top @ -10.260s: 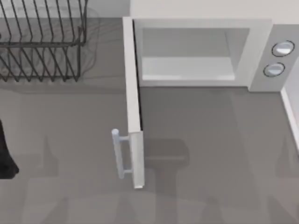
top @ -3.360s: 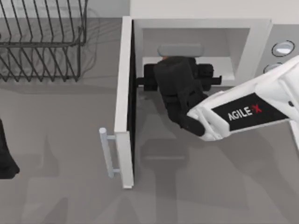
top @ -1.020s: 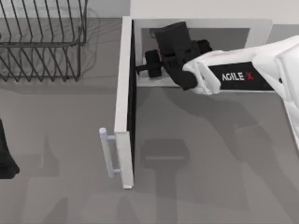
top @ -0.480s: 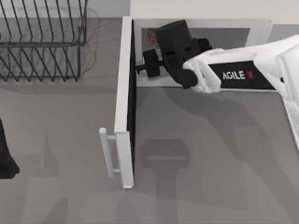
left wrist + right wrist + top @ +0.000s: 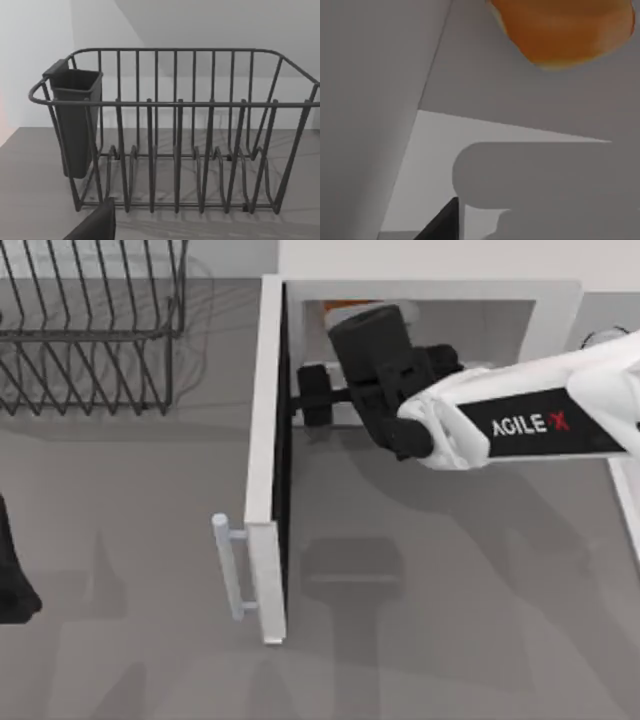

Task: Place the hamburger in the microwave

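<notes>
Your right gripper [image 5: 365, 330] is reaching through the mouth of the large white boxy microwave [image 5: 560, 300]; its finger state cannot be told. The small orange-tan hamburger [image 5: 562, 27] is sitting free on the grey cavity floor just beyond it.

Your left arm [image 5: 12, 575] is idling at the table's left edge, facing the dark wire dish rack [image 5: 175, 130].

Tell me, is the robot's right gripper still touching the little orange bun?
Apart. In the right wrist view the orange bun lies alone on the grey microwave floor, with bare floor around it.

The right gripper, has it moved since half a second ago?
Yes. The right gripper has drawn back from the microwave cavity towards the open door's handle end.
</notes>
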Tool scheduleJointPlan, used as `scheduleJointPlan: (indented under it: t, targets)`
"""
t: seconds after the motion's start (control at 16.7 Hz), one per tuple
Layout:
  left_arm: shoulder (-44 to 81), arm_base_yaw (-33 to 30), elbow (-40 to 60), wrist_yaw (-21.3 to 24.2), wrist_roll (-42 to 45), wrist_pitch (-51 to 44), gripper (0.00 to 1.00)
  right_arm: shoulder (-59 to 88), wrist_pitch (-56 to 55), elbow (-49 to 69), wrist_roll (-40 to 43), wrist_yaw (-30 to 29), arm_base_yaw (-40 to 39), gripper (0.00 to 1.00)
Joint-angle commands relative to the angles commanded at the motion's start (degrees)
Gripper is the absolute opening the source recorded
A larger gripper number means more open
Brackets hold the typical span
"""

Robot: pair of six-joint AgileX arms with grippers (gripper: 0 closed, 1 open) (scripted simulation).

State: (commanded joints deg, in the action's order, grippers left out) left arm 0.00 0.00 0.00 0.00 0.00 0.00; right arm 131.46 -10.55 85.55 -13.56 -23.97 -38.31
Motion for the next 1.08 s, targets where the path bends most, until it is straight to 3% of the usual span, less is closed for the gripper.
scheduleJointPlan:
  t: [0.6, 1.08]
  targets:
    - [0.0, 0.0, 0.0, 0.0, 0.0, 0.0, 1.0, -14.2, -5.0, -24.3, -7.1, -6.4, -9.0, 1.0]
    - [0.0, 0.0, 0.0, 0.0, 0.0, 0.0, 1.0, -16.6, -8.3, -33.3, -7.7, -10.9, -11.6, 1.0]
